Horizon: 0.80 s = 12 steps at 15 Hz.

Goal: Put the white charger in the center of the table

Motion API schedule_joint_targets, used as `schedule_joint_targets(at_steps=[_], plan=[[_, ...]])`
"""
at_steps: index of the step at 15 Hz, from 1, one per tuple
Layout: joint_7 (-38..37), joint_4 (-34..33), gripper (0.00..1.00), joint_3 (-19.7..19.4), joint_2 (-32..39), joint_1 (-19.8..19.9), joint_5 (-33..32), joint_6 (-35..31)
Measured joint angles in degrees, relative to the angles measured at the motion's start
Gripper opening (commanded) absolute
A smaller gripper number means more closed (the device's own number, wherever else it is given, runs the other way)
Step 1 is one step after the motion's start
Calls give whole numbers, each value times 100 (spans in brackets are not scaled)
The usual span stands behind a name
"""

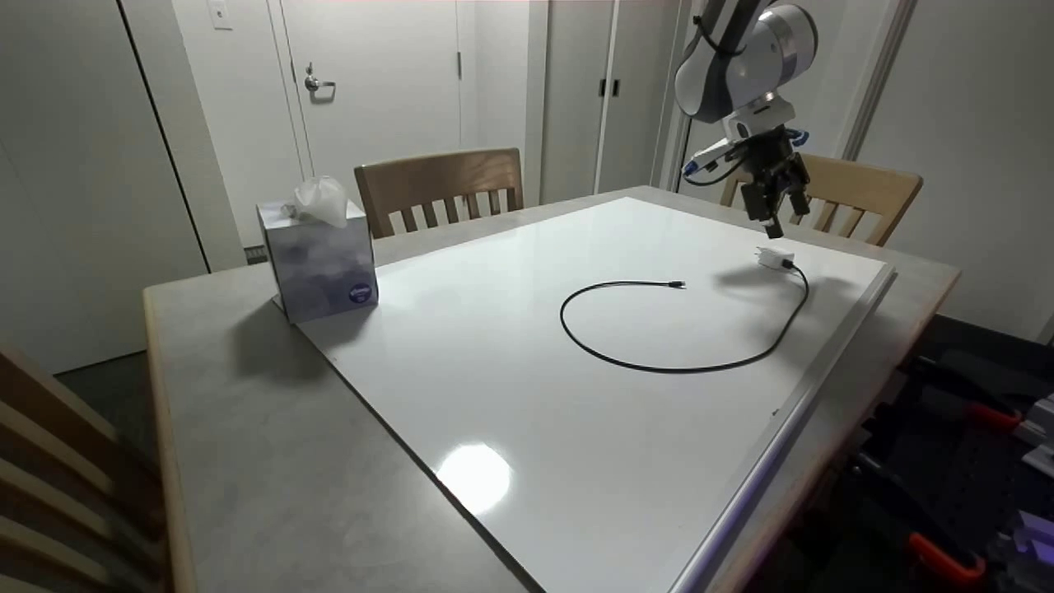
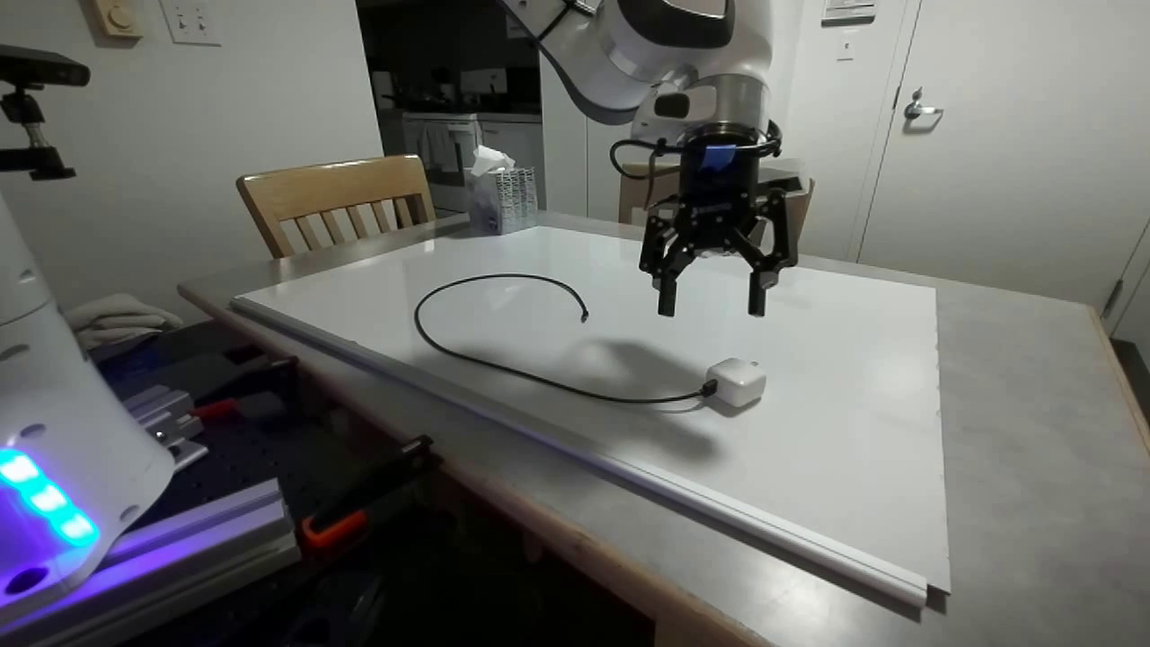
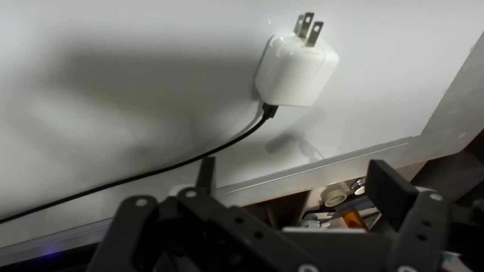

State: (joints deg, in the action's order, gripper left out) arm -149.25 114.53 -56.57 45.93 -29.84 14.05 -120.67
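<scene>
The white charger point(image 1: 774, 258) lies on the glossy white panel near one edge of the table point(image 1: 346, 461). It also shows in an exterior view point(image 2: 738, 382) with its thin black cord point(image 2: 557, 388) curving across the panel. In the wrist view the charger point(image 3: 297, 73) has its metal prongs pointing away from my gripper, and the cord point(image 3: 170, 167) leaves its near end. My gripper point(image 2: 712, 305) is open and empty, pointing down above the charger and apart from it. In the wrist view the two fingers point(image 3: 293, 166) stand wide apart, with the charger beyond their tips.
A bluish tissue box point(image 1: 321, 263) stands at the far end of the table, also in an exterior view point(image 2: 503, 198). Wooden chairs point(image 1: 445, 185) surround the table. A raised rail point(image 2: 719, 499) runs along the panel's edge. A tape roll point(image 3: 334, 197) lies below the table edge.
</scene>
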Motion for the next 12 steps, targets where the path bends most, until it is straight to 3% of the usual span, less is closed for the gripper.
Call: schedule_joint_targets(at_steps=[4,10,12], plan=[[0,225,100,-176,18,13,180,-187],[379,1009,100,-32,-47,91,247,-2233],[452,1100,100,-25,-51,88,252,-2391]])
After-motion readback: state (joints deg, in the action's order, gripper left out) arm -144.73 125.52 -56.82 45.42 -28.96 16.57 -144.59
